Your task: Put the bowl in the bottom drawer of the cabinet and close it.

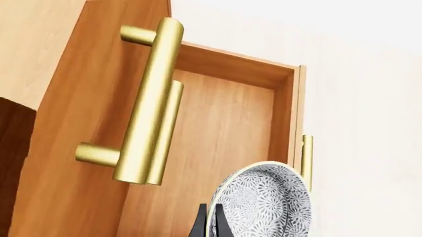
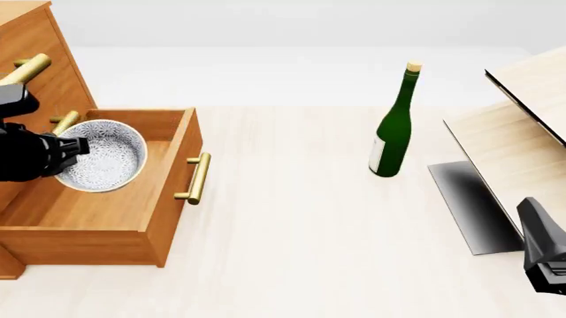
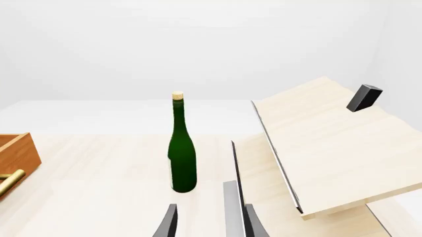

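Note:
The speckled white bowl [image 2: 106, 158] hangs tilted over the inside of the open bottom drawer [image 2: 132, 218], near its back. My left gripper [image 2: 69, 149] is shut on the bowl's rim; in the left wrist view its dark fingers [image 1: 201, 223] pinch the edge of the bowl [image 1: 267, 202]. The orange-brown cabinet [image 2: 40, 59] stands at the far left, and the drawer's short brass handle [image 2: 196, 177] faces the table's middle. My right gripper [image 3: 207, 224] is open and holds nothing, low at the front right, far from the cabinet.
A green bottle [image 2: 394, 126] stands upright mid-table, right of the drawer. A pale light-wood structure with a dark panel [image 2: 513, 152] fills the right side beside my right arm [image 2: 547, 255]. Long brass handles [image 1: 153, 98] of the upper drawers jut out above the bowl.

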{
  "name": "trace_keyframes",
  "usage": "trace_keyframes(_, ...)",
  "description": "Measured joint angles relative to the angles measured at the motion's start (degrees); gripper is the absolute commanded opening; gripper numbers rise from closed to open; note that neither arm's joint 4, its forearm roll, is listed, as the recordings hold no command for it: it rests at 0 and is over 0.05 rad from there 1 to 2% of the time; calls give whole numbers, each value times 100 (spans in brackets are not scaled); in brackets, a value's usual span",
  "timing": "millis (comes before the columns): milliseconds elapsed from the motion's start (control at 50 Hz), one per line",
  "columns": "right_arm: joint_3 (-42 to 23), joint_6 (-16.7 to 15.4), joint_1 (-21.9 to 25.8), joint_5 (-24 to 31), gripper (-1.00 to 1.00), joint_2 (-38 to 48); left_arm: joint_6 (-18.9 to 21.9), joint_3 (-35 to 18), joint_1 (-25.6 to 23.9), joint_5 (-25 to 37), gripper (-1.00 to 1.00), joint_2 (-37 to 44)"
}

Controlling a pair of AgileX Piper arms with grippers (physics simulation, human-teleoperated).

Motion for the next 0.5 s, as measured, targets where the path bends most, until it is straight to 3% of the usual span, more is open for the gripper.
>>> trace_keyframes(500, 0, 0, 0, 0, 100, 0, -41, 210, 30, -394, -100, 513)
